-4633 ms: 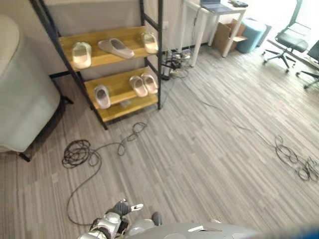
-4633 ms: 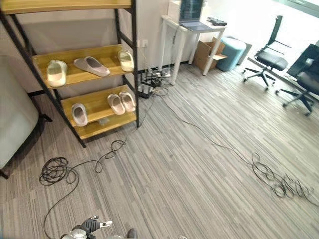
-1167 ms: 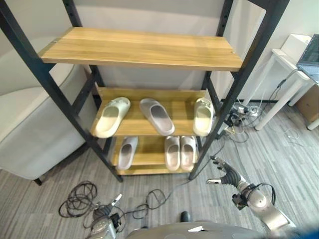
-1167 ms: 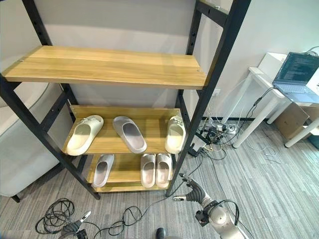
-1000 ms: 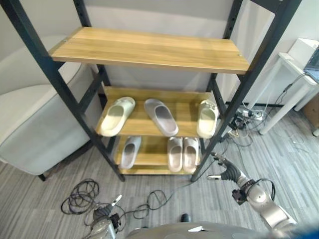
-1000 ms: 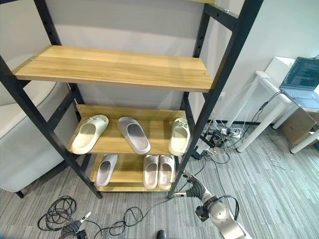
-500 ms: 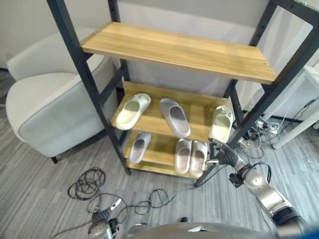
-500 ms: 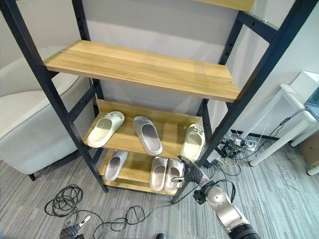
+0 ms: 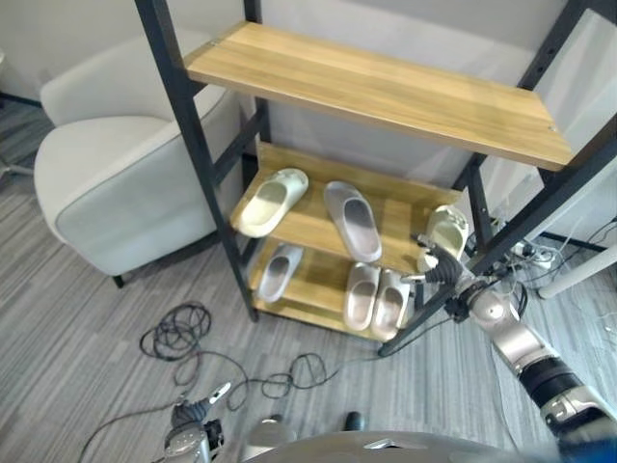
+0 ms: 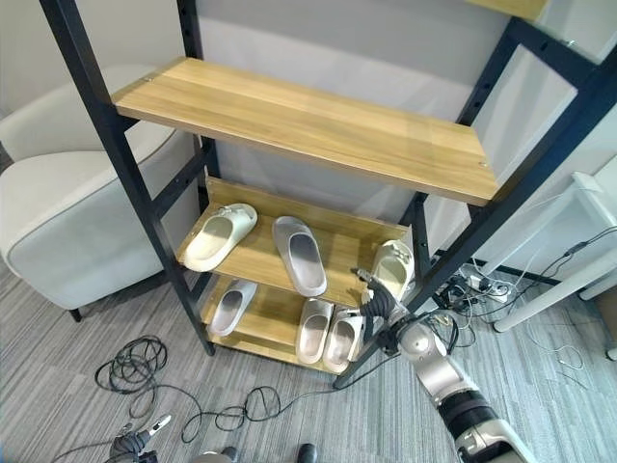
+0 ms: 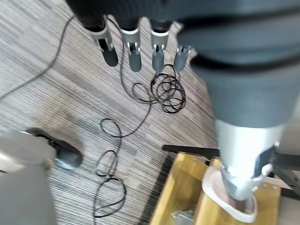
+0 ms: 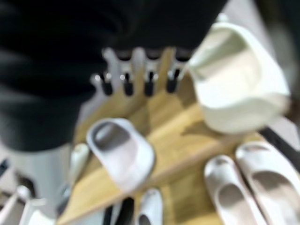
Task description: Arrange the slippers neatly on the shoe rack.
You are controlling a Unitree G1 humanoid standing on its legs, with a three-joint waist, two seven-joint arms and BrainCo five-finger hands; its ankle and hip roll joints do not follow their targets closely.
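Right eye view shows the shoe rack (image 10: 318, 135) with slippers on its two lower shelves, and the top shelf is bare wood. On the middle shelf a cream slipper (image 10: 220, 236) lies at the left end, a grey slipper (image 10: 299, 255) sits in the middle and is turned a bit crooked, and another cream slipper (image 10: 390, 268) lies at the right end, just beside the rack's black front post. On the bottom shelf one grey slipper (image 10: 229, 306) lies alone on the left, and a pair of pale slippers (image 10: 329, 335) sits side by side on the right. The right hand (image 10: 376, 305) is up by the front edge of the middle shelf, near the right cream slipper, with fingers straight and spread and holding nothing. The left hand (image 11: 140, 44) hangs low over the floor, well away from the rack, with fingers relaxed and apart. The slippers look like thick soft foam, so they should be light and a bit squishy, and not easy to break. They could slide on the smooth wood. A good place to grab one is likely across the top band over the toes, or by pinching the sides near the middle.
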